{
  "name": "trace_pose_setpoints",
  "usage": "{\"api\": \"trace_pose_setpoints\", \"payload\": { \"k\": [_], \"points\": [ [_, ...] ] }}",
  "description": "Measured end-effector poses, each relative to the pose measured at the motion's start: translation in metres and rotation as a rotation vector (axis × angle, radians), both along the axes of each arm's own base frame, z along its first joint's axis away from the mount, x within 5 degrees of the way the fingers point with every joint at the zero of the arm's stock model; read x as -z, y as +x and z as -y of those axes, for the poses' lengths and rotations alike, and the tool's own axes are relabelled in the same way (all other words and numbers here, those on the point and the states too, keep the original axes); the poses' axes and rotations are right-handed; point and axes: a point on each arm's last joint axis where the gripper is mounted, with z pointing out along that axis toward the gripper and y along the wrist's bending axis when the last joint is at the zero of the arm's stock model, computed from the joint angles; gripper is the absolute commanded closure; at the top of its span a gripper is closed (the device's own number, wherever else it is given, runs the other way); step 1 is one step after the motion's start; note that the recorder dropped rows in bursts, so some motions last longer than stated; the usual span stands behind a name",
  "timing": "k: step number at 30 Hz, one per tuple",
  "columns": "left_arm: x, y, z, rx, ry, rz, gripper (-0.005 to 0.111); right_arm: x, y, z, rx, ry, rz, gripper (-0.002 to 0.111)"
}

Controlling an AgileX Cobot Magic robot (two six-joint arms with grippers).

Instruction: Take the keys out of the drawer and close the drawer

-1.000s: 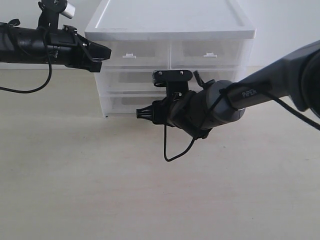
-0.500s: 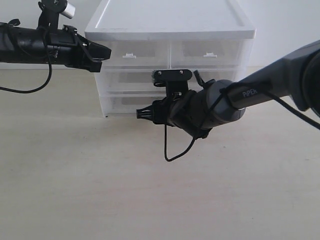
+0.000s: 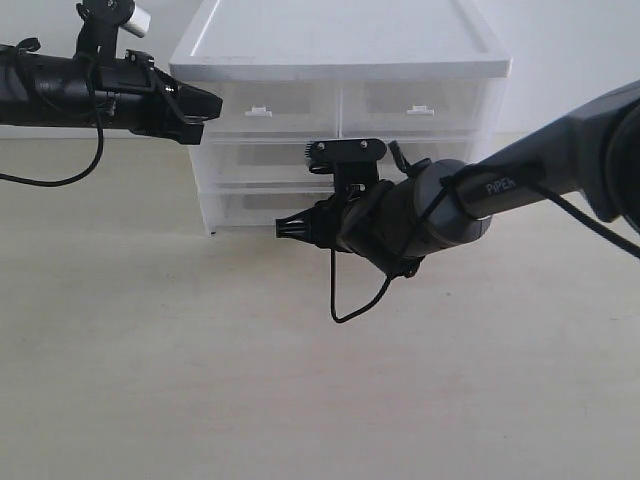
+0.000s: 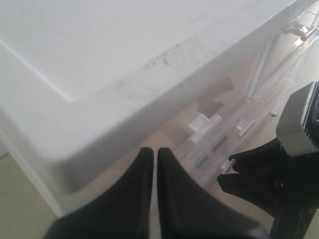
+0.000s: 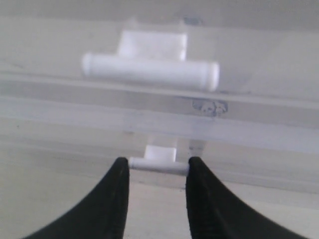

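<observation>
Pale bench, my right pincer nipping the white tab handle of the lowest translucent plastic drawer, left pincer pressed together

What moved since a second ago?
The right hand closed a little in front of the bottom drawer. Its fingers sit at both ends of the handle and seem to pinch it. The left hand and cabinet stayed put, and the drawers stayed closed.
</observation>
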Motion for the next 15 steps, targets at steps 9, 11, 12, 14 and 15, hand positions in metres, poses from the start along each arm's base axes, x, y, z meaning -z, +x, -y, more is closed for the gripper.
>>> {"api": "trace_pose_setpoints", "payload": {
  "k": [9,11,12,14,15],
  "points": [
    [0.0000,0.0000,0.0000,0.000,0.000,0.000,0.103,0.0003,-0.0003,-0.0003,-0.013,-0.010,-0.001,0.108],
    [0.0000,0.0000,0.0000,0.000,0.000,0.000,0.103,0.0004,-0.0004,-0.0004,-0.016,-0.014,-0.001,0.108],
    [0.0000,0.0000,0.0000,0.000,0.000,0.000,0.103,0.0004,-0.0004,-0.0004,-0.018,-0.016,-0.001,0.108],
    [0.0000,0.0000,0.0000,0.000,0.000,0.000,0.103,-0.0002,-0.0005,-0.0006,-0.022,-0.017,0.000,0.108],
    [0.0000,0.0000,0.0000,0.000,0.000,0.000,0.103,-0.0002,-0.0005,-0.0006,-0.024,-0.020,0.000,0.108]
  ]
}}
